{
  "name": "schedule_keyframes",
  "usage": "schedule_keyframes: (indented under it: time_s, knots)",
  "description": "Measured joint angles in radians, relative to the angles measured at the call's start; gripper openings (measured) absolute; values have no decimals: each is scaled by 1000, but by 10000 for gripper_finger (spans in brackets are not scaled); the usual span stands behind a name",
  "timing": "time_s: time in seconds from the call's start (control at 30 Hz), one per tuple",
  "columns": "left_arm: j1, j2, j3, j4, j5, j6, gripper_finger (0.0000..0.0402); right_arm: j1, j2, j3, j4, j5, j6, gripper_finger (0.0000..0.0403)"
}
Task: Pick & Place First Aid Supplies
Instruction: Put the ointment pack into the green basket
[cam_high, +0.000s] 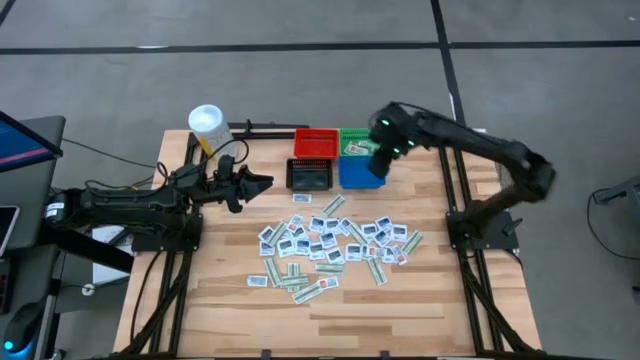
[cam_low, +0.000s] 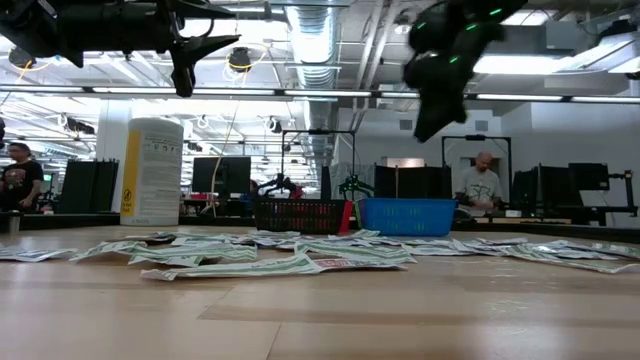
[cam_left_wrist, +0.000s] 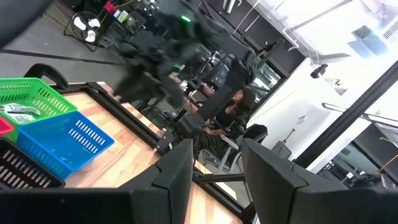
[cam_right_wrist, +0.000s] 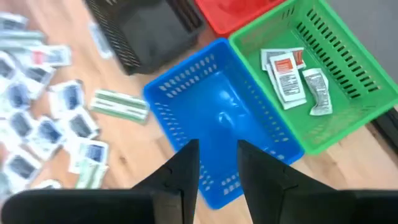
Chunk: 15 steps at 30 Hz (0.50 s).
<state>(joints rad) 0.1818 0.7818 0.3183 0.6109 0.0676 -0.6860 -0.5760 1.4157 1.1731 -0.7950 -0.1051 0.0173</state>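
Many small flat first aid packets (cam_high: 330, 245), white squares with dark print and pale green strips, lie scattered on the wooden table's middle (cam_low: 280, 262) (cam_right_wrist: 43, 118). At the far edge stand red (cam_high: 315, 143), green (cam_high: 355, 140), black (cam_high: 310, 175) and blue (cam_high: 360, 172) bins. My right gripper (cam_right_wrist: 217, 165) hangs open above the blue bin (cam_right_wrist: 217, 112), slanting down, with nothing between its fingers. Three packets (cam_right_wrist: 286, 71) lie on the green bin's floor (cam_right_wrist: 348, 68). My left gripper (cam_high: 262, 182) waits open and high over the table's left side (cam_left_wrist: 217, 168).
A white cylindrical tub with a yellow label (cam_high: 207, 125) stands at the table's far left corner (cam_low: 152, 170). The near quarter of the table (cam_high: 330, 320) shows bare wood. People sit in the room beyond the table.
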Motion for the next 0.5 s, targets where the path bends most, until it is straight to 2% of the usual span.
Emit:
schedule_keyframes:
  time_s: [0.13, 0.27, 0.37, 0.5]
  knots:
    - [0, 0, 0, 0, -41, 0, 140, 87, -212, -171, 87, 1, 67, 100]
    - [0, 0, 0, 1, -79, 0, 140, 225, -359, -299, 121, 0, 122, 100]
    - [2, 0, 0, 3, -83, 0, 140, 347, -410, -367, 150, -2, 176, 100]
    - [22, 0, 0, 4, -86, 0, 140, 494, -403, -425, 163, -1, 275, 100]
